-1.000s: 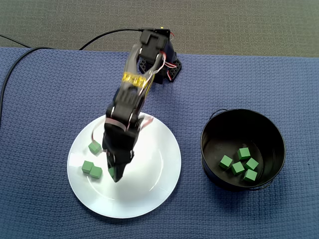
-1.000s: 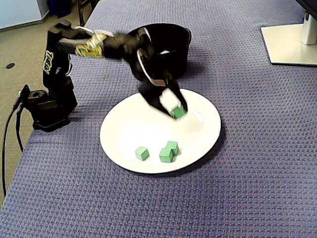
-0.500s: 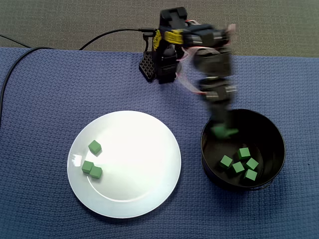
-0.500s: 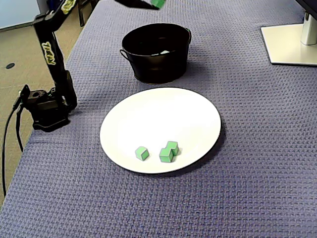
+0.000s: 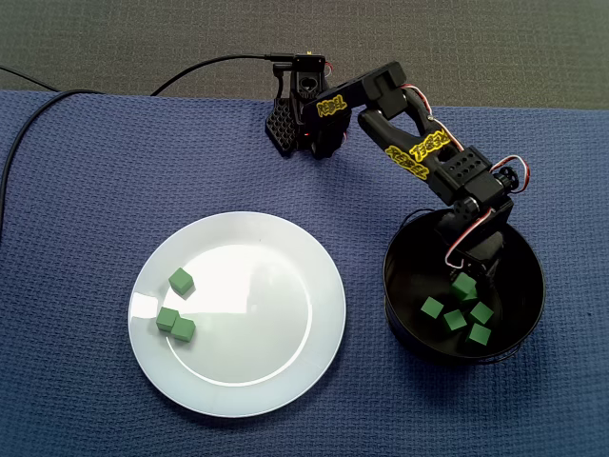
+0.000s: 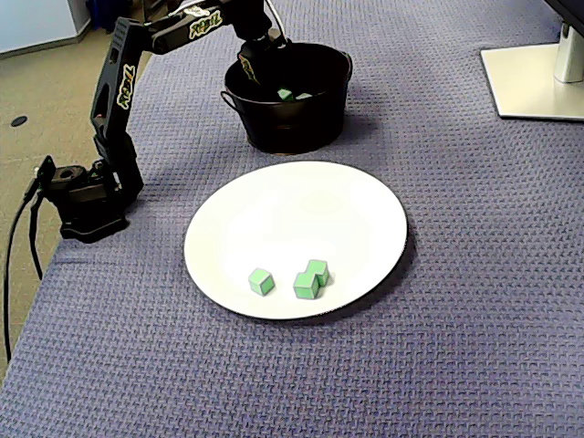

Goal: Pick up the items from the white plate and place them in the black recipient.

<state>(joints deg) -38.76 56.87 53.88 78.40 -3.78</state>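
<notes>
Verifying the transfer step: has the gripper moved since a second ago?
Yes. In a fixed view the gripper has moved right, from above the white plate to down inside the black bucket.

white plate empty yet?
Not empty. Three green cubes lie on the white plate, near its left edge in the top-down fixed view, two of them side by side.

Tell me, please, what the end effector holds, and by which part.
Cannot be told: the end effector sits inside the black bucket, a green cube at its tip.
</notes>
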